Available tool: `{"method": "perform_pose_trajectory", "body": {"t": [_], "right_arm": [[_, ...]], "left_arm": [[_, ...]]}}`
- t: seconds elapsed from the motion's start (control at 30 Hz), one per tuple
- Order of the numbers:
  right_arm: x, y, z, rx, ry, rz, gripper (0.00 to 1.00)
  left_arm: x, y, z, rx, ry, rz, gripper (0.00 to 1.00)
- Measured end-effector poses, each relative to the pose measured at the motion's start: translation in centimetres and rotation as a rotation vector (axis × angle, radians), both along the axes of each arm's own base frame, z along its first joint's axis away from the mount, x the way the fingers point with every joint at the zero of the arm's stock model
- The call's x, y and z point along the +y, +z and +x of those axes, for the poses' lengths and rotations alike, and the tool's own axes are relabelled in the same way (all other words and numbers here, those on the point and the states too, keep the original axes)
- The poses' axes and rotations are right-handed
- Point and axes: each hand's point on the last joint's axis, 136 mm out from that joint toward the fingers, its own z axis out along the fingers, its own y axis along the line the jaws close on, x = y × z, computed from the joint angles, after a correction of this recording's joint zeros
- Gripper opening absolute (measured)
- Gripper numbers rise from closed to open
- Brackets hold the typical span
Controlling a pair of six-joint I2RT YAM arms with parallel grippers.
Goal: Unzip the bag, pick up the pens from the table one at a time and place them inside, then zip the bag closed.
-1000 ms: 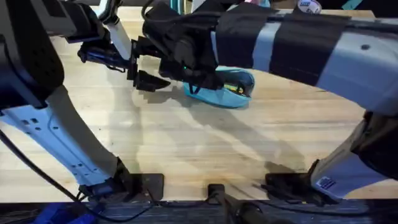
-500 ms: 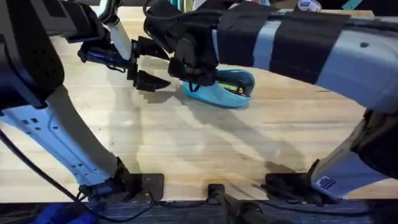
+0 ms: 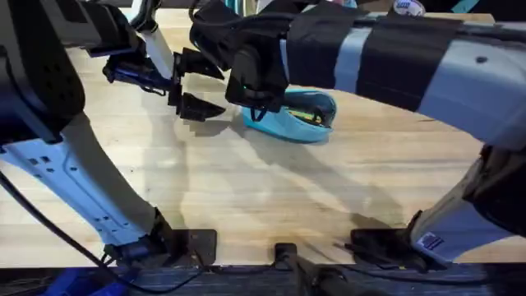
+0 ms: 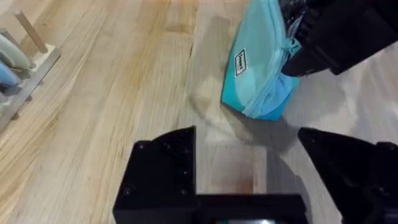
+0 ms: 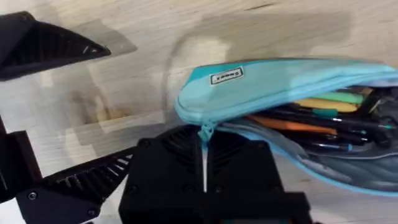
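- Barely shifting since half a second ago: right gripper (image 5: 202, 163) pinching the zipper pull (image 5: 204, 132) at upper centre of overhead frame.
- Lying there: bag (image 3: 300, 117), open, pens (image 5: 323, 115) inside.
- Hovering open, empty: left gripper (image 4: 249, 165).
- Advising: pulling straight along zipper, bracing bag.

I can find little lettering here. The bag (image 5: 267, 81) carries a small white sewn tag (image 5: 225, 76) near its zipper end, with dark print on it; in the right wrist view I see a short word there but cannot make out the letters. The same tag (image 4: 239, 62) shows in the left wrist view, again too small for me to read. In the overhead view there is a white sticker (image 3: 428, 242) with dark marks on the right arm near its base, also unreadable. I can read no numbers or signs.
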Motion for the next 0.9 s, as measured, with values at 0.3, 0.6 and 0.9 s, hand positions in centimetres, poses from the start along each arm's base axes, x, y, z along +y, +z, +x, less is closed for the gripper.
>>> {"method": "perform_pose_trajectory", "body": {"t": [0.3, 0.6, 0.9], "right_arm": [[0.3, 0.2, -0.1, 0.006, 0.05, -0.005, 0.032], [0.5, 4.4, -0.5, -0.047, 0.188, 0.026, 0.032], [0.5, 4.5, -0.2, -0.058, 0.24, 0.009, 0.032]], "left_arm": [[0.0, 0.0, 0.0, 0.0, 0.0, 0.0, 0.993], [-2.2, 0.0, -0.6, -0.001, -0.064, -0.001, 0.994], [-6.4, 0.4, -1.0, -0.061, -0.168, -0.035, 0.994]]}}
